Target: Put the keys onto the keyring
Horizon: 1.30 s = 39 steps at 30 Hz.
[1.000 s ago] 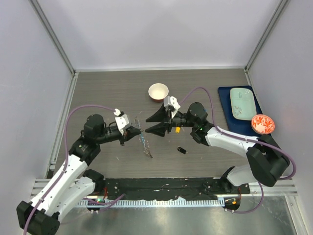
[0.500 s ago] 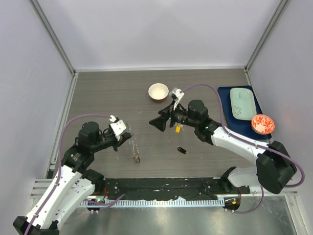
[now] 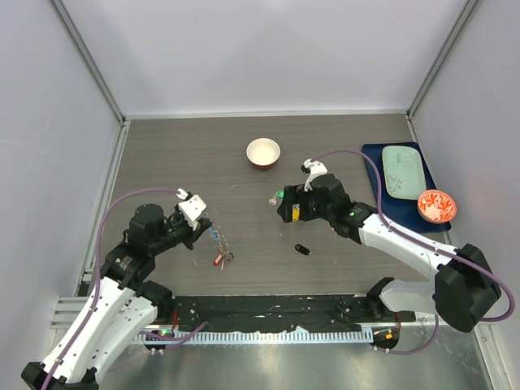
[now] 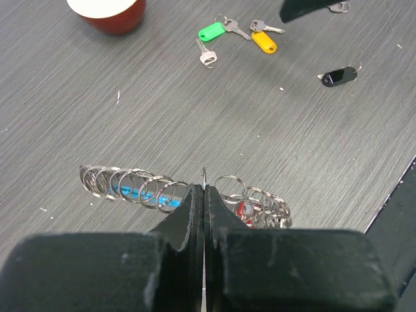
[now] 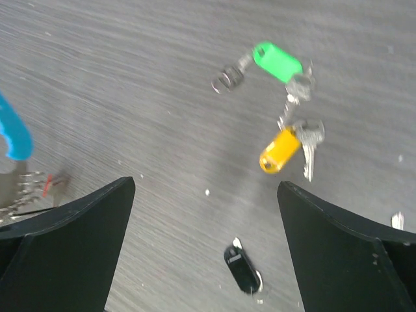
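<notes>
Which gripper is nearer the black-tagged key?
Right. The right gripper hangs open just beyond the black-tagged key; the left gripper, shut on the keyring, sits well to its left.

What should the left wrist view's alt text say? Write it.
The left claw, shut, pinches the keyring by its wire, small rings strung to either side. Farther off on the grey table lie a green key, yellow key, plain key and black tag, with a bowl at top left.

Right gripper [image 5: 207, 187] wide open over table [image 5: 130, 78]. Green-tag key [image 5: 278, 62] up top, yellow-tag key [image 5: 279, 151] just under it, black tag [image 5: 242, 266] low down. Blue part of keyring at left edge.
</notes>
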Tool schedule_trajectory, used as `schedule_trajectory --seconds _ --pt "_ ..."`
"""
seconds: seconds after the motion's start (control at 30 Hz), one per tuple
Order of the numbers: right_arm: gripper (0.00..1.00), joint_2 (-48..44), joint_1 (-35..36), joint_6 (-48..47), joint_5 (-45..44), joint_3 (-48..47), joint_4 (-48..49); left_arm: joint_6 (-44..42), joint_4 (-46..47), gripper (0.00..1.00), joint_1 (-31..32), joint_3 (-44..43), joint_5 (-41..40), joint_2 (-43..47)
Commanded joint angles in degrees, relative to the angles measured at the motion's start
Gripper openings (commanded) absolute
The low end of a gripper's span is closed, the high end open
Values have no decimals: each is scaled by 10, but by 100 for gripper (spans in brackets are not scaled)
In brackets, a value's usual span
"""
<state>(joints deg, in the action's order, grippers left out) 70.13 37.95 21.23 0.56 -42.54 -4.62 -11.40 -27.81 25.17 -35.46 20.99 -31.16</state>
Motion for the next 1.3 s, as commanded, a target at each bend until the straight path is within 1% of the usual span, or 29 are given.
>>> schedule_trajectory --seconds 0.0,0.17,0.3,0.33,0.4,0.53,0.7,0.83,0.93,1.0,1.07,1.1,1.13,1.2,1.27 --pt "99 5 0 64 -54 -8 -134 8 21 0 1 -10 -24 13" --pt "98 -6 0 127 -38 15 -214 9 21 0 1 -10 -24 10" --pt "98 0 0 127 -14 27 -260 9 24 0 1 -9 -17 8" --pt "98 5 0 126 13 31 -261 9 24 0 1 -9 -16 7" --pt "98 22 0 120 28 36 -263 9 24 0 1 -9 -16 8" --pt "97 48 1 112 69 37 -247 9 24 0 1 -9 -18 10" --pt "93 91 20 126 132 30 -182 9 23 0 1 -8 -17 10" --pt "93 140 72 119 132 -9 -138 8 22 0 1 -8 -17 14" --pt "93 179 84 112 139 -46 -78 8 24 0 1 -7 -21 20" --pt "93 195 88 110 139 -67 -58 7 24 0 1 -6 -23 22" --pt "92 193 88 91 118 -82 -61 7 24 0 1 -6 -26 24" --pt "91 190 88 81 91 -86 -71 7 25 0 1 -5 -28 25" --pt "88 187 88 73 79 -90 -98 7 24 0 1 -5 -28 26" --pt "83 179 88 44 69 -94 -121 5 24 0 1 -5 -27 28" --pt "77 172 88 28 78 -86 -141 6 24 0 1 -6 -27 28"
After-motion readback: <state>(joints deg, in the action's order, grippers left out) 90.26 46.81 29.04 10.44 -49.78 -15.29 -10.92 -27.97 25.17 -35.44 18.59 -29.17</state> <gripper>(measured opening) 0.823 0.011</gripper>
